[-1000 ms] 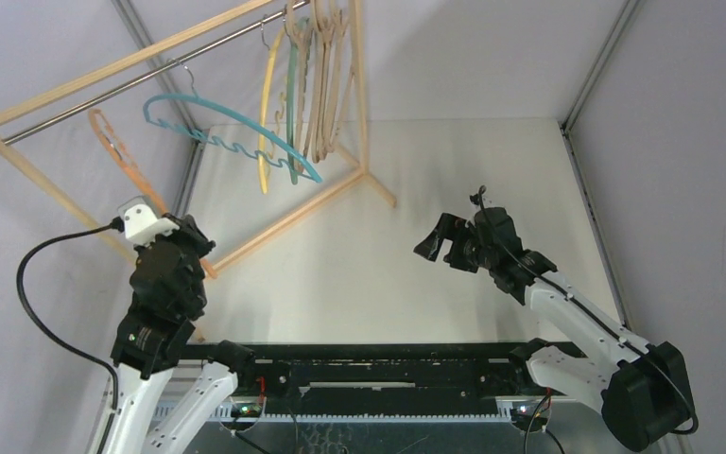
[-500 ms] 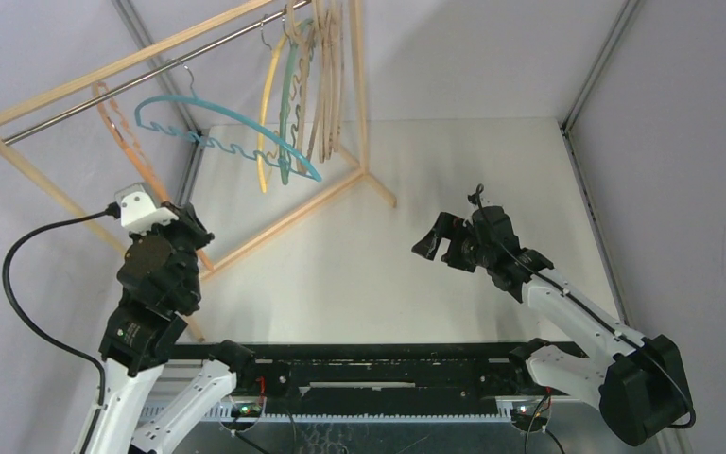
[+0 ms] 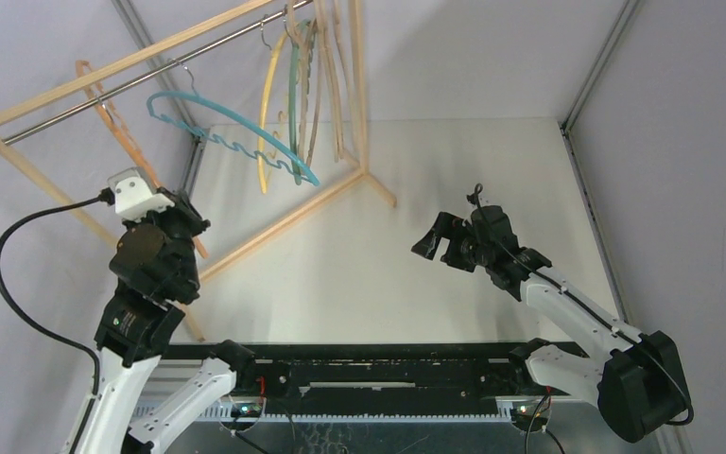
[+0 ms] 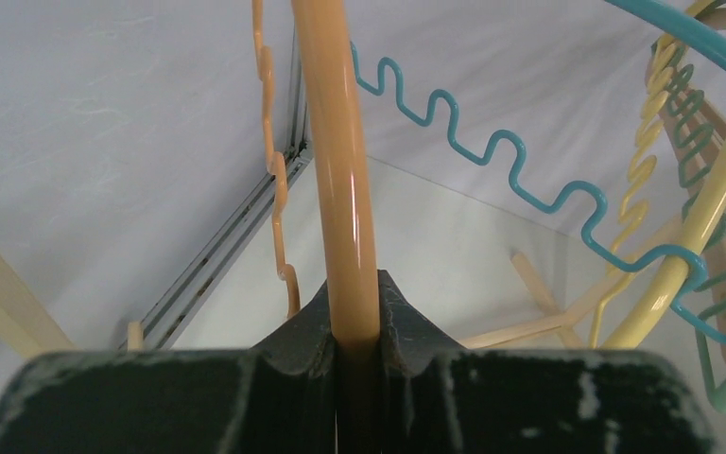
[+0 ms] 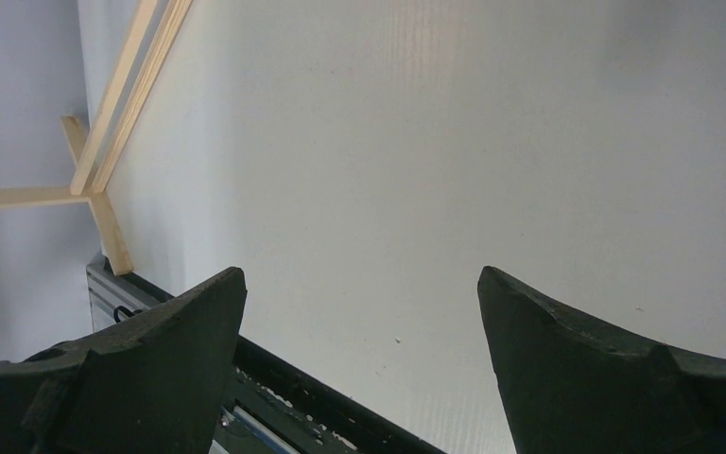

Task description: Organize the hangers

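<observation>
My left gripper (image 3: 172, 210) is shut on the thin orange hanger (image 3: 112, 115) and holds it up at the left end of the rack; I cannot tell whether its hook is on the rail. In the left wrist view the orange bar (image 4: 340, 170) runs up from between my shut fingers (image 4: 354, 317). A teal hanger (image 3: 227, 128) hangs from the metal rail (image 3: 132, 80). Yellow (image 3: 267, 113), green (image 3: 293, 95) and several light-wood hangers (image 3: 326, 76) hang bunched at the rail's right end. My right gripper (image 3: 435, 241) is open and empty above the table, also in the right wrist view (image 5: 359, 293).
The light-wood rack frame has foot bars on the table (image 3: 284, 222) and a post (image 3: 359, 85) by the bunched hangers. In the left wrist view the teal wavy bar (image 4: 492, 161) and the yellow hanger (image 4: 709, 208) hang close to the right of the orange one.
My left arm has risen, carrying the orange hanger up. The teal hanger has swung slightly. The right arm has barely moved.
</observation>
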`<state>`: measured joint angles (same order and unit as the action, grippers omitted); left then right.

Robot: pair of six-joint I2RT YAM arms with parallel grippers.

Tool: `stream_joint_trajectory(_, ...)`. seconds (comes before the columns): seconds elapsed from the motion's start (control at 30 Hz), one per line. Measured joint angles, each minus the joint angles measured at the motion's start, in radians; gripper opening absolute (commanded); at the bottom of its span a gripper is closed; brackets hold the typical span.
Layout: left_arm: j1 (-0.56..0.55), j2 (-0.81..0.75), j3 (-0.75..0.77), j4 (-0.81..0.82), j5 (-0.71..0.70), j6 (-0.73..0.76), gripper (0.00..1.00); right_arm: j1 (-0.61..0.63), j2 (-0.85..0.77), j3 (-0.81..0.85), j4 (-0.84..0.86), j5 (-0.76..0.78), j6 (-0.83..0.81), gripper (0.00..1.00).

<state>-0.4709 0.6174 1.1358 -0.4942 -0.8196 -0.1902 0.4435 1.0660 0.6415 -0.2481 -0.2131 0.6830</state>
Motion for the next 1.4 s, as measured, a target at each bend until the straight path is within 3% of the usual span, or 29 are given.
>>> stream_joint_trajectory(0.33,0.025,0.136,0.024,0.02,-0.002,0.002,0.0,-0.009,-0.008,0.0,-0.002,-0.003,0.0,1.0)
stream_joint_trajectory(0.73,0.268,0.244,0.032,0.068,0.181,-0.098,0.01,-0.026,-0.035,-0.001,-0.017,-0.003,-0.001,1.0)
stream_joint_trajectory(0.77,0.273,0.246,0.029,0.074,0.193,-0.104,0.06,-0.026,-0.035,-0.002,-0.017,-0.003,-0.001,1.0)
stream_joint_trajectory(0.83,0.277,0.237,-0.003,0.111,0.217,-0.118,0.28,-0.026,-0.035,-0.008,-0.017,-0.003,-0.003,1.0)
stream_joint_trajectory(0.97,0.279,0.2,-0.076,0.126,0.262,-0.147,0.56,-0.031,-0.035,-0.015,-0.022,-0.002,-0.008,1.0)
stream_joint_trajectory(1.0,0.28,0.192,-0.089,0.134,0.271,-0.149,0.71,-0.031,-0.035,-0.015,-0.024,-0.001,-0.01,1.0)
stream_joint_trajectory(1.03,0.28,0.182,-0.095,0.149,0.28,-0.153,0.95,-0.031,-0.035,-0.015,-0.025,-0.001,-0.013,1.0)
stream_joint_trajectory(1.1,0.282,0.153,-0.106,0.158,0.299,-0.153,0.99,-0.031,-0.035,-0.015,-0.026,0.002,-0.018,1.0)
stream_joint_trajectory(1.4,0.282,-0.021,-0.2,0.186,0.363,-0.196,1.0,-0.031,-0.035,-0.044,-0.026,0.006,-0.031,1.0)
